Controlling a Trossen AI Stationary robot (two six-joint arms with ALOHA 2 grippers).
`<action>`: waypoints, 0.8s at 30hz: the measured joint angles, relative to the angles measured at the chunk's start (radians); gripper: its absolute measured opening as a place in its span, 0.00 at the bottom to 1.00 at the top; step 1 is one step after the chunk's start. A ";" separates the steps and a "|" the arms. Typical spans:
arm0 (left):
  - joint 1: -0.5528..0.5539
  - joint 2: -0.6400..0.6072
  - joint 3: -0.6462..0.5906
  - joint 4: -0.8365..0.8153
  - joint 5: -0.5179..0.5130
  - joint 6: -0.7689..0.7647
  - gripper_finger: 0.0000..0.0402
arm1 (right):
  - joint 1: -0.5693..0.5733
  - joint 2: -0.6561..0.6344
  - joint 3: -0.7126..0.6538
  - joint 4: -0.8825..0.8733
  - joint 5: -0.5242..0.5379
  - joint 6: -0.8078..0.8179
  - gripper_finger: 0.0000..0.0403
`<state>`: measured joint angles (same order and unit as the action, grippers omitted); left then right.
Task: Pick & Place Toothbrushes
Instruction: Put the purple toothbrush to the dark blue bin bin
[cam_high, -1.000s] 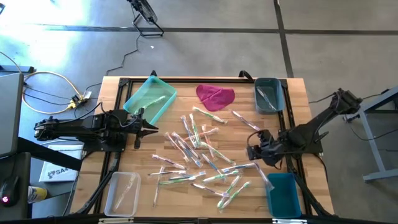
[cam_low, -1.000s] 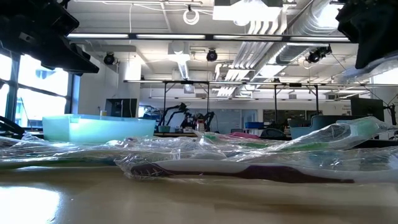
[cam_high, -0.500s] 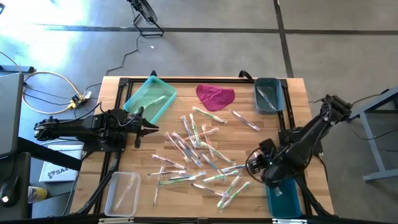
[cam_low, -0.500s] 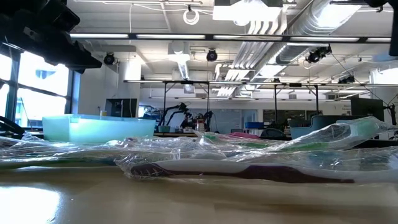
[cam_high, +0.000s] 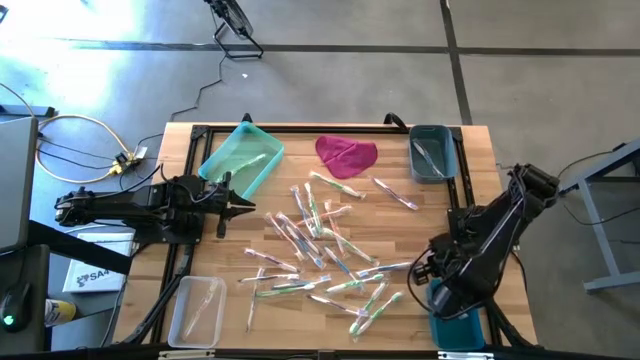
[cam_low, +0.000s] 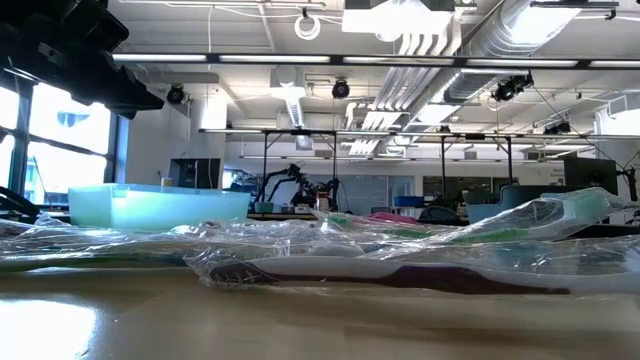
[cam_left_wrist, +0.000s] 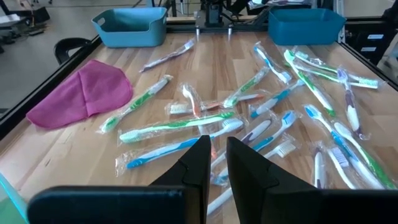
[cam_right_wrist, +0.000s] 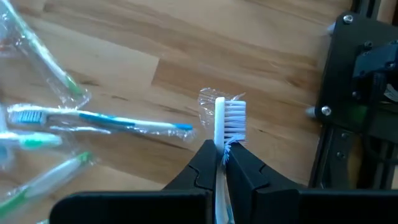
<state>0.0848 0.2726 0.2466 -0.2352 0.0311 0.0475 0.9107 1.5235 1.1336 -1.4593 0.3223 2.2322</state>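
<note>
White-bristled toothbrush stands clamped between the right gripper's closed fingers.

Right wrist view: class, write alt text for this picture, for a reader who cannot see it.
The right gripper is shut on a wrapped toothbrush, its white bristled head sticking up above the fingers. Beneath lies a wooden table, with more wrapped toothbrushes on it to one side, one blue, others green, and a black frame on the other side.

The right gripper pinches a wrapped white-bristled toothbrush above the wooden table; more wrapped toothbrushes lie nearby.
</note>
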 joint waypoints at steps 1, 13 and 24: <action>0.000 0.000 0.000 0.000 0.000 0.000 0.12 | 0.007 0.001 0.000 0.000 -0.005 0.000 0.02; 0.000 0.000 0.000 0.028 -0.042 -0.003 0.12 | 0.094 0.059 0.000 0.018 0.060 0.000 0.02; 0.000 0.000 0.000 0.023 -0.042 -0.062 0.12 | 0.123 0.159 0.000 0.032 0.051 -0.008 0.04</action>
<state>0.0849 0.2727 0.2466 -0.2119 -0.0108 -0.0142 1.0336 1.6829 1.1332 -1.4277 0.3732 2.2246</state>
